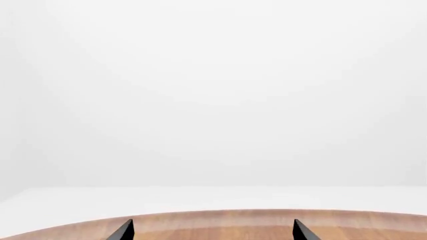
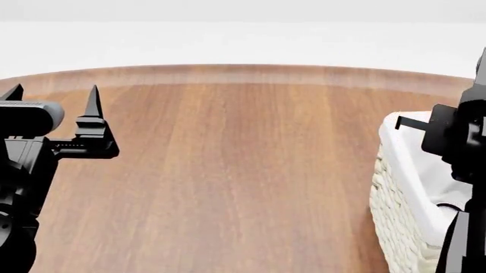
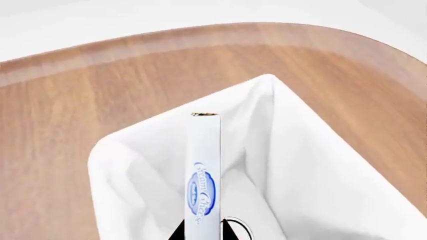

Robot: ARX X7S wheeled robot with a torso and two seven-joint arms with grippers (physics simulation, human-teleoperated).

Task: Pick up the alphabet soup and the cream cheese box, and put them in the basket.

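My right gripper [image 3: 203, 231] is shut on the cream cheese box [image 3: 203, 170], a thin white box with a blue logo, seen edge-on. It holds the box above the white cloth lining [image 3: 300, 165] of the basket [image 2: 399, 210]. In the head view the right arm [image 2: 456, 136] hangs over the basket at the right edge and hides the box. My left gripper [image 2: 53, 96] is open and empty, raised over the table's left side, with its fingertips [image 1: 123, 231] wide apart. A small round dark rim [image 3: 235, 223] shows inside the basket; I cannot tell whether it is the alphabet soup.
The round wooden table [image 2: 227, 170] has its curved far edge [image 2: 227, 68] ahead, with white floor beyond. The woven basket wall [image 2: 391, 227] stands at the table's right side.
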